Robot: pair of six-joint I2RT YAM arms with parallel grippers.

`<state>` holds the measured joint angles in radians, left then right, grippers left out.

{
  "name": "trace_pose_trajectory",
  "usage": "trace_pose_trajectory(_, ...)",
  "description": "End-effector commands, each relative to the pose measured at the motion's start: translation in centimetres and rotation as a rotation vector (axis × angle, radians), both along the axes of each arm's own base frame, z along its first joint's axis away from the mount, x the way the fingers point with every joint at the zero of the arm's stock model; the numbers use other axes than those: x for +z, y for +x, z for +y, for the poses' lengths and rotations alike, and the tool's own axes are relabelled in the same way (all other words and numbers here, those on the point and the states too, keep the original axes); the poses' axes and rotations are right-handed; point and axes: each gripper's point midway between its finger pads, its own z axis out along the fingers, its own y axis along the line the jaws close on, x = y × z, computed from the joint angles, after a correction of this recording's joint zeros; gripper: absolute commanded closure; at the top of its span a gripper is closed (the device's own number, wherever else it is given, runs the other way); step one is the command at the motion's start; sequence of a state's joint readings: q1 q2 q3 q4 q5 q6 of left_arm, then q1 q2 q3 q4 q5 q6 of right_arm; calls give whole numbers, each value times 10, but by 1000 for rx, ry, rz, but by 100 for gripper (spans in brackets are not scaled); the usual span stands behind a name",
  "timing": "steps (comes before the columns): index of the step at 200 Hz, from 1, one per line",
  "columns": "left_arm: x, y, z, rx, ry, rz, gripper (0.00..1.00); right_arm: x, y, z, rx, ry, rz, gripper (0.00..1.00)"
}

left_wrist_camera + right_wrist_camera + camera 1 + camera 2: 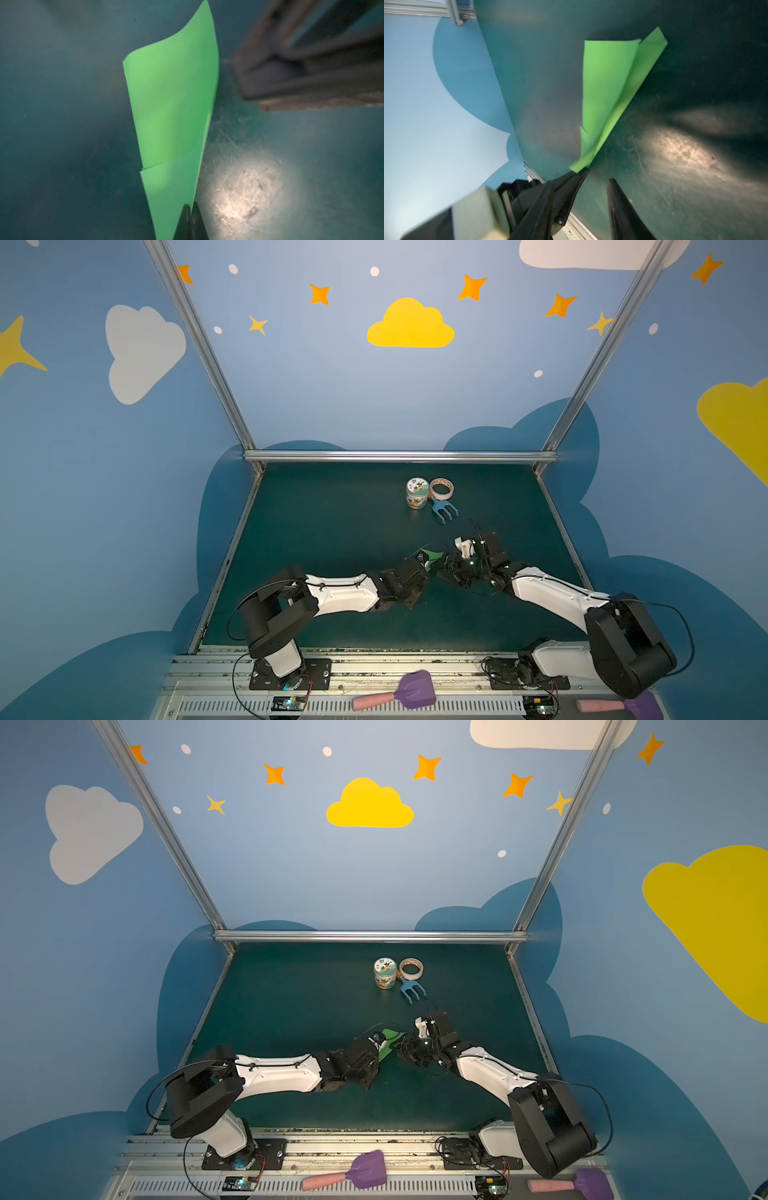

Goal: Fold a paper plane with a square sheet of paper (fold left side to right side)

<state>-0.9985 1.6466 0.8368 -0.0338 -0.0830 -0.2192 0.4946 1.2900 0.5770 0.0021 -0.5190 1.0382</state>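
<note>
My left gripper (190, 216) is clenched on the slim bright green paper plane (434, 558), lower-middle in both top views, with my right gripper (598, 175) released beside it; the plane looks light and floppy, so I'd pinch the layered crease.

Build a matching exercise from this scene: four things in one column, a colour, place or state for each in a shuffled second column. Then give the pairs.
Column one
1. left hand
2. right hand
3. paper plane
4. tape roll

Column two
A. open, jaws apart
B. shut on the paper plane
C. bright green, folded to a slim point
D. lying flat on the table next to the jar

Pairs: 1-B, 2-A, 3-C, 4-D
</note>
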Motion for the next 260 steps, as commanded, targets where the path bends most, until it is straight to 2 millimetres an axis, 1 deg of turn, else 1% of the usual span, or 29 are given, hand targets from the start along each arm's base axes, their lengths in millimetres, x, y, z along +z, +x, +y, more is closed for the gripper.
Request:
trace_pose_trajectory(1, 8, -7, -7, 5, -100, 134, 97, 12, -6, -4, 31, 2, -36, 57)
trace_pose_trajectory(26, 7, -8, -9, 17, -184, 221, 97, 6, -14, -11, 55, -32, -42, 57)
trace_pose_trajectory(36, 6, -6, -8, 30, -202, 237, 97, 3, -17, -11, 78, -43, -47, 56)
trace_pose_trajectory(40, 6, -9, -10, 17, -220, 262, 97, 2, -17, -11, 86, -46, -51, 57)
trace_pose_trajectory(59, 3, -10, -10, 11, -258, 309, 97, -7, -22, -10, 122, -57, -40, 57)
trace_pose_trajectory(99, -3, -9, -12, 6, -292, 351, 97, -25, -26, -7, 173, -76, -12, 57)
trace_pose_trajectory(135, -9, -8, -10, 29, -325, 373, 97, -33, -27, -4, 197, -113, -11, 59)
trace_pose_trajectory(172, -14, -5, -4, 69, -357, 386, 97, -40, -25, -1, 215, -150, -11, 65)
trace_pose_trajectory(210, -18, -4, 2, 100, -389, 400, 97, -45, -22, 9, 243, -156, -10, 79)
trace_pose_trajectory(227, -17, -3, 3, 106, -409, 407, 97, -46, -20, 14, 254, -160, -9, 83)
trace_pose_trajectory(245, -11, -3, 2, 103, -424, 408, 97, -47, -18, 19, 266, -163, -11, 83)
trace_pose_trajectory(260, -8, -2, 2, 103, -434, 405, 97, -48, -20, 20, 271, -164, -4, 79)
